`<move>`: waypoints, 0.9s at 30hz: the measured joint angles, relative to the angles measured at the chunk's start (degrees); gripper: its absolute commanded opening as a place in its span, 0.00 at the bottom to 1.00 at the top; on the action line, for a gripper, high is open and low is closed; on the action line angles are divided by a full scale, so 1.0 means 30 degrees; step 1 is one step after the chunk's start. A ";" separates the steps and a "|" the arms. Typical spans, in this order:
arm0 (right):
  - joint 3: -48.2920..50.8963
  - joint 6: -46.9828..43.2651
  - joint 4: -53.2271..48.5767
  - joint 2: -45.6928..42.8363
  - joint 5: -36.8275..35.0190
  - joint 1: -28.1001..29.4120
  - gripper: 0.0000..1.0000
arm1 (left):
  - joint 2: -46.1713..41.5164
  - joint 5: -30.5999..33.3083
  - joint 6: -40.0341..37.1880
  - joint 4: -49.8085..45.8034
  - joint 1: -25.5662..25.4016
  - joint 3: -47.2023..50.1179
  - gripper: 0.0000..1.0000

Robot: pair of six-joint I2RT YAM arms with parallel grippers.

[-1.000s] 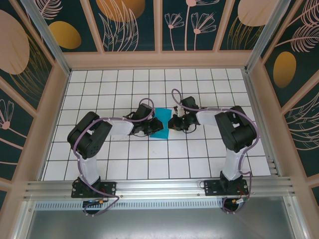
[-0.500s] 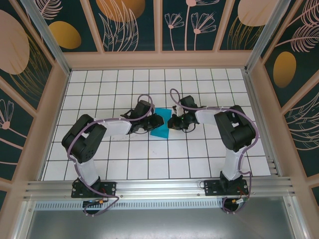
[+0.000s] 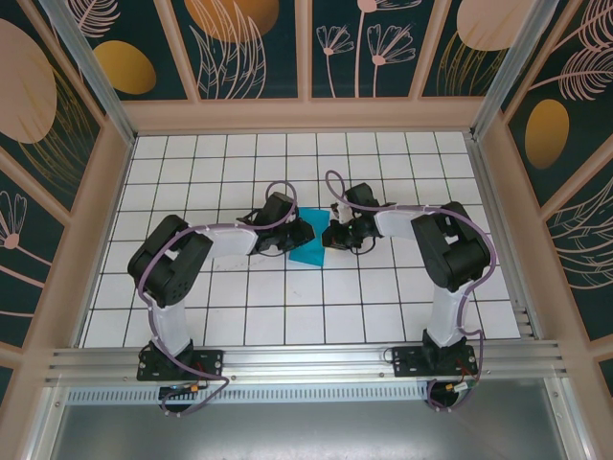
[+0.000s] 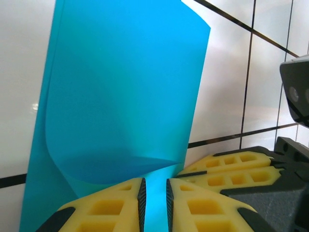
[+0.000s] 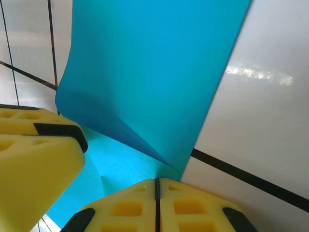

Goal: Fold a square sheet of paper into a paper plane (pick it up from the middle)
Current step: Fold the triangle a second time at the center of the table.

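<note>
The square sheet of paper (image 3: 308, 246) is blue-green and lies flat on the white table (image 3: 192, 287) with black lines. From above it looks like a narrow strip, not a full square. I think that is because one side is folded over the other.

Up close, the top part of the sheet (image 4: 125, 87) bends over in a soft round curl. The bend is puffy, not a sharp line. So the fold is begun but not pressed down.

The right gripper (image 5: 156, 181) sits at the right edge of the sheet. Its yellow fingers are squeezed tight together, and the pointy end of the curled flap runs right into their tips. It looks like it is pinching the sheet there.

The left gripper (image 4: 154, 186) sits at the left edge of the sheet, close to the puffy bend. Its fingers are almost together, with a thin slit between them where blue shows through. I cannot tell if it grips the sheet or just rests by it.

This looks like an early step. There is no pointed nose, no wings and no long middle crease. I think the bend has to be pushed flat first, and then come all the other folds that make a plane
</note>
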State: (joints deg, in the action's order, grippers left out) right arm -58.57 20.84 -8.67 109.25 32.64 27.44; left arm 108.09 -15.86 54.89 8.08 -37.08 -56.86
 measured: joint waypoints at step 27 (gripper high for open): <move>-0.0146 -0.0794 -0.0335 -0.0044 -0.0896 0.0306 0.08 | 0.0452 -0.0138 -0.0568 -0.0692 0.0721 -0.0408 0.49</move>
State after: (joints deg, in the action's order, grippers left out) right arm -59.00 18.46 -9.67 109.12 29.95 28.36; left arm 109.45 -16.27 53.19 6.00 -34.92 -58.08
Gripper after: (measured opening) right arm 0.080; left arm 0.473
